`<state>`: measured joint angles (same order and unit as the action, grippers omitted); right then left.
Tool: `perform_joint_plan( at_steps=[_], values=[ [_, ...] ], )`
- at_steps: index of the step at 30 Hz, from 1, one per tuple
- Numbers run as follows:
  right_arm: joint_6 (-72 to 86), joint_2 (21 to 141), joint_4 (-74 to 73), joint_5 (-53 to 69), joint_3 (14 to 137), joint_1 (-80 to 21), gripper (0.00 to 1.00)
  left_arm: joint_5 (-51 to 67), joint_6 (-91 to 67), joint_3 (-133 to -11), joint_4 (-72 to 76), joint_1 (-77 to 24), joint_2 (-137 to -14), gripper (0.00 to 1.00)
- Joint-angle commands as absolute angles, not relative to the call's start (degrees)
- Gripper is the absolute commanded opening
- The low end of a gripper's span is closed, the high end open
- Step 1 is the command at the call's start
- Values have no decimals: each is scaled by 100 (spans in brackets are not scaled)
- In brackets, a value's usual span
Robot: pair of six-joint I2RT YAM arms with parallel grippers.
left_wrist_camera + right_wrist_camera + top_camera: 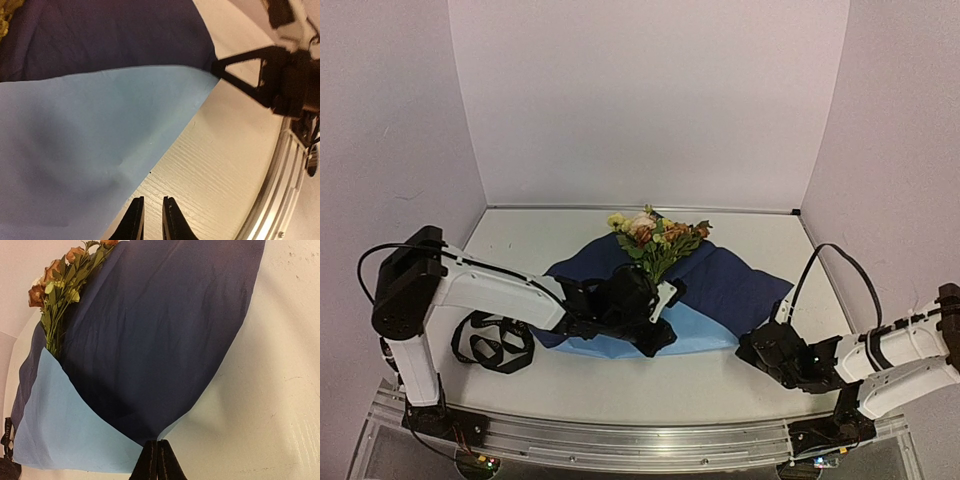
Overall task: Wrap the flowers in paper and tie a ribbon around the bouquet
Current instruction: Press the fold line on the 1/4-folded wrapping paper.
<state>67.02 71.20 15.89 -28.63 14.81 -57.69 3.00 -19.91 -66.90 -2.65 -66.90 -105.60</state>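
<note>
The paper (pixel 720 285) lies mid-table, its dark-blue side up, with a light-blue flap (pixel 695 325) folded over along the front. The flowers (pixel 655 240) rest on it, blooms toward the back wall and stems under the fold (pixel 52 337). My right gripper (pixel 157 441) is shut on the paper's near right corner, also seen from the left wrist (pixel 220 67). My left gripper (pixel 152 199) hovers over bare table beside the light-blue edge (pixel 75 150), jaws a narrow gap apart and holding nothing. The ribbon (pixel 492 343) lies looped at the left, in front of the left forearm.
White walls close the table at the back and sides. An aluminium rail (pixel 650 440) runs along the near edge, carrying both arm bases. The left forearm (pixel 500 290) stretches across the table's left half toward the paper.
</note>
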Motion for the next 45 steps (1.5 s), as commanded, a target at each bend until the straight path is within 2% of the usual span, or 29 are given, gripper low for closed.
perform_joint_plan(
  at_steps=[1,12,25,37,45],
  values=[
    [6684,6892,1464,-2872,1450,-5802,0,61,-1078,-7413,-695,-6815,-11202,14],
    [6660,6265,896,-2692,1277,-5801,0,-344,-453,-8098,-742,-6882,-12027,13],
    [5704,5292,-833,-2338,1723,-5801,0,-22,-299,-8358,-852,-6910,-12544,12],
    [3961,4804,-2100,-1702,2594,-5802,0,193,-713,-8366,-667,-6953,-12457,12],
    [3293,4891,-2631,-1550,3017,-5803,0,273,-1328,-8006,-213,-6842,-11773,15]
  ],
)
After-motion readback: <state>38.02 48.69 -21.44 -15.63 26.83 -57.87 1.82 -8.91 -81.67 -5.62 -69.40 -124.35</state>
